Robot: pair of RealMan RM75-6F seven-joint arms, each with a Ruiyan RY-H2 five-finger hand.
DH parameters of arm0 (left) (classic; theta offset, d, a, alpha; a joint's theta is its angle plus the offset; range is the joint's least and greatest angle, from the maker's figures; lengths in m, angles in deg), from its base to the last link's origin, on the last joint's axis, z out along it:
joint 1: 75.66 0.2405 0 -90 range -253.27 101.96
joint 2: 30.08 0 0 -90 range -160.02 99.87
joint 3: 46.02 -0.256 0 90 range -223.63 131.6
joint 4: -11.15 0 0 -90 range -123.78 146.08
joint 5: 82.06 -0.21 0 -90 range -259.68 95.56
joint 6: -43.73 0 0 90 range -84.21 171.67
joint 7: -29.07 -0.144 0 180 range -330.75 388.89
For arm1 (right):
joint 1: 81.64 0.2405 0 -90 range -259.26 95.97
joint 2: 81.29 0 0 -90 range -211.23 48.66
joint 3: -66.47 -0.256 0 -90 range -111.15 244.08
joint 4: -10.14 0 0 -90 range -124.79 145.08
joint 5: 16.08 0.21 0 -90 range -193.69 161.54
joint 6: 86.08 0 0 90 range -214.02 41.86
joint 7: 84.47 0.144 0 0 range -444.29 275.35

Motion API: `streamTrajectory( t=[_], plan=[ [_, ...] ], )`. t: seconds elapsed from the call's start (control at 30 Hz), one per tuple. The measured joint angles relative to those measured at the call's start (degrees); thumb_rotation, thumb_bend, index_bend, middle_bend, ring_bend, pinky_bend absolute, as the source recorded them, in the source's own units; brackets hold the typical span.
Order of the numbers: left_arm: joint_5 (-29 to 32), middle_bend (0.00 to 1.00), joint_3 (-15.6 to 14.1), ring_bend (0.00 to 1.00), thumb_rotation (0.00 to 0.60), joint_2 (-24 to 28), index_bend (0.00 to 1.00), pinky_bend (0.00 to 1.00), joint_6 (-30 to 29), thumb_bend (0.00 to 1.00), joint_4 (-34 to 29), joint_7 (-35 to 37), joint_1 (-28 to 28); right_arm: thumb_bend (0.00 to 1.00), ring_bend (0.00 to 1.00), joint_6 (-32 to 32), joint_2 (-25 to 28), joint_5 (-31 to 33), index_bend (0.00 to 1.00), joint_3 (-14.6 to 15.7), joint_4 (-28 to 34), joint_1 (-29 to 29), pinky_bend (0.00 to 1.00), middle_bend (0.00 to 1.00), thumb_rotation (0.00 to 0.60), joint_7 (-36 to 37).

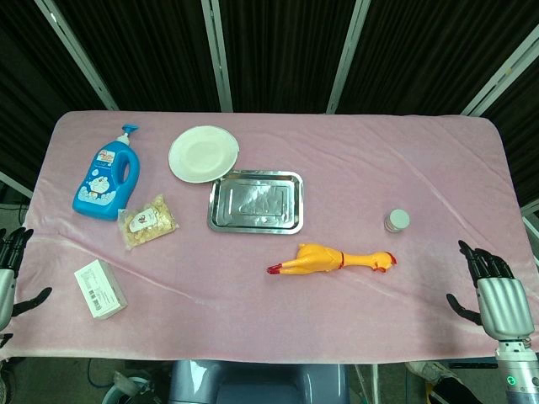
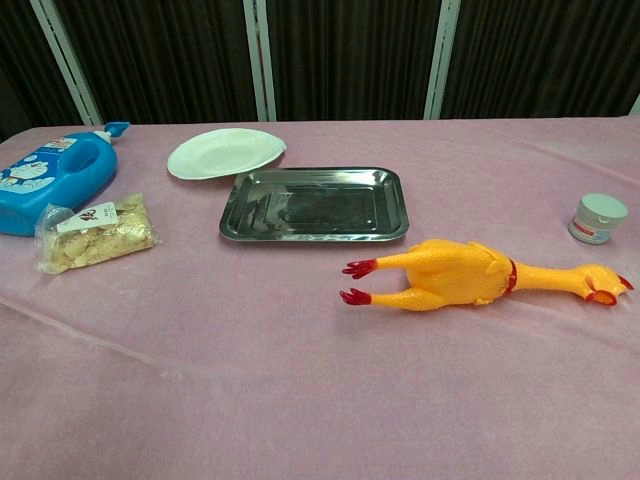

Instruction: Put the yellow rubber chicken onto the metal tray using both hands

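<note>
The yellow rubber chicken (image 1: 333, 259) (image 2: 470, 275) lies on its side on the pink cloth, red feet to the left, head to the right. The metal tray (image 1: 255, 202) (image 2: 312, 232) sits just behind it, bare inside. My left hand (image 1: 10, 273) is at the table's left edge, fingers spread, holding nothing. Off the front right corner my right hand (image 1: 490, 286) is also open with fingers apart. Both hands are far from the chicken. Neither hand shows in the chest view.
A white plate (image 1: 203, 153) (image 2: 224, 153) lies behind the tray. A blue detergent bottle (image 1: 107, 179) (image 2: 52, 180) and a snack bag (image 1: 148, 221) (image 2: 94, 233) lie at the left. A white box (image 1: 99, 289) is front left. A small jar (image 1: 397, 220) (image 2: 598, 218) stands behind the chicken's head.
</note>
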Motion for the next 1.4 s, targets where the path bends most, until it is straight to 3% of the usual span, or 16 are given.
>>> streamTrajectory(
  t=[1.0, 1.4],
  plan=[
    [-0.53, 0.08, -1.6, 0.01, 0.6, 1.91, 0.1, 0.06, 0.51, 0.06, -2.62, 0.0, 1.13, 0.26, 0.16, 1.06, 0.42, -2.05, 0.01, 0.8, -0.9, -0.36, 0.19, 0.22, 0.6, 3.74],
    [-0.8, 0.08, -1.47, 0.01, 0.6, 2.4, 0.1, 0.06, 0.88, 0.06, -3.19, 0.11, 0.87, 0.26, 0.16, -1.38, 0.89, -4.69, 0.01, -0.22, 0.16, 3.35, 0.21, 0.22, 0.6, 5.0]
  ],
)
